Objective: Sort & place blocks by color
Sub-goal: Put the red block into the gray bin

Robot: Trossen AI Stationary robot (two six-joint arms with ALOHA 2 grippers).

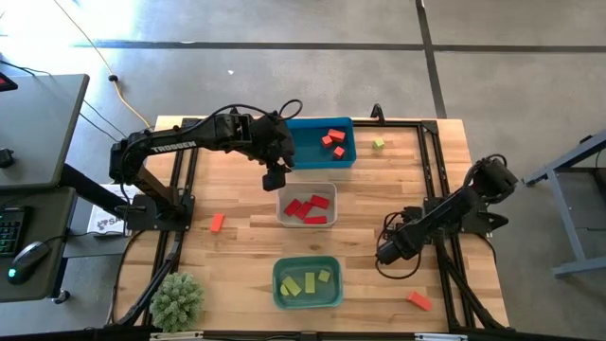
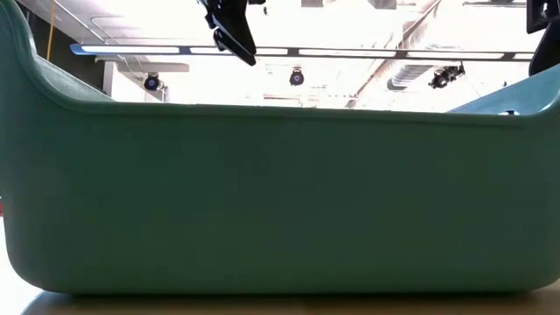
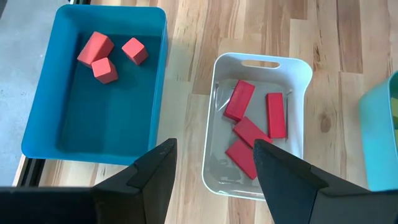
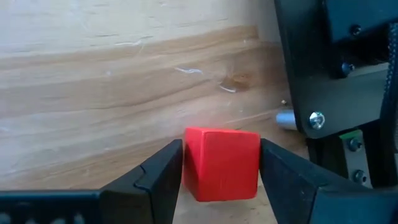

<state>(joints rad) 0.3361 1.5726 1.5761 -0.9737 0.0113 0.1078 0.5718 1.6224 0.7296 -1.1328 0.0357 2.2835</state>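
Your right gripper sits low over the desk on its right side, fingers clenched on a red cube that fills the gap between them. The cube looks seated near the fingertips and slightly twisted, so a quick lift or swing could let it rotate out and drop back on the wood. Your left gripper hangs released and empty above the gap between the blue bin and the clear-grey bin; if both arms head for the middle bins together, they may foul each other. Colour is the other trap: the blue bin holds three orange-red cubes, the grey one holds four red bars, and the shades are close, so the held cube could easily land in the wrong bin. The teal bin carries yellow-green blocks. Loose blocks remain on the desk: an orange one at the left, another near the front right corner, and a yellow-green cube just beside the blue bin, which a passing arm could knock away.
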